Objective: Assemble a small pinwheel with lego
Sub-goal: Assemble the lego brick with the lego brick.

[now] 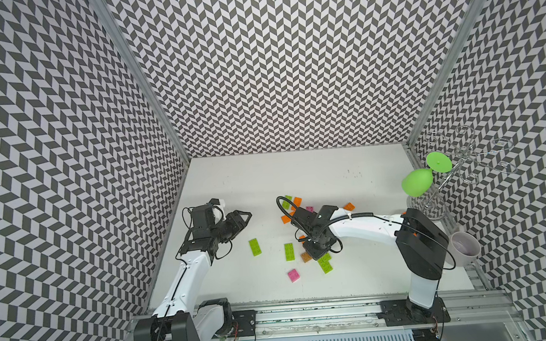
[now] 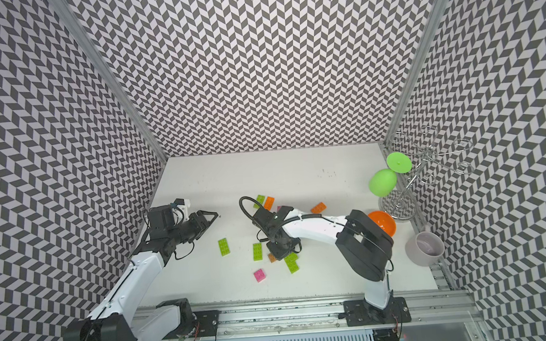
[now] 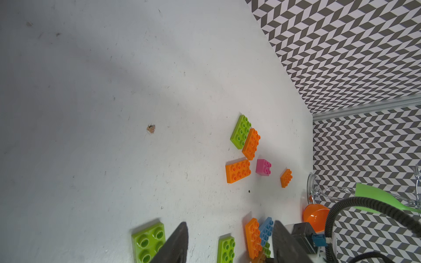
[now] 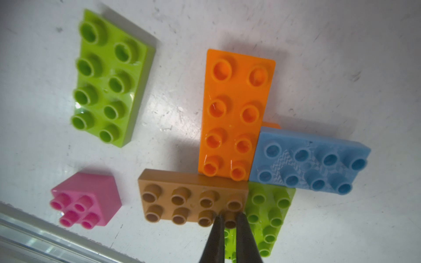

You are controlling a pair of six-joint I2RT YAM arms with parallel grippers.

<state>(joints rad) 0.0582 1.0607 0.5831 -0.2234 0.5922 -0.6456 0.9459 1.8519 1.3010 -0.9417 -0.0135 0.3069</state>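
Chevron-patterned walls (image 1: pixel 290 61) are enclosing a white tabletop (image 1: pixel 265 178), seen from above in both top views. Near the table's middle, 4 oblong lego bricks are sitting together in a pinwheel-like cluster: an orange brick (image 4: pixel 234 109), a blue brick (image 4: pixel 312 166), a brown brick (image 4: pixel 189 200) and a lime green brick (image 4: pixel 271 216), whose end is lying partly under the brown one. The right gripper (image 4: pixel 229 216) is pointing down over the cluster. Its 2 fingertips are sitting nearly together around a corner stud of the brown brick, and it is unclear whether they are pressing it. Just beside the cluster, a loose lime brick (image 4: pixel 109 77) and a pink square (image 4: pixel 86 200) are lying flat on the table. Farther back, 5 scattered bricks (image 3: pixel 238 170) in orange, lime and pink are lying apart from the cluster. The left gripper (image 1: pixel 247 216) is hovering well to the cluster's left, its jaws standing wide apart and holding nothing. A green goblet (image 1: pixel 416 182) is resting on a wire rack (image 1: pixel 455 165) by the right wall.
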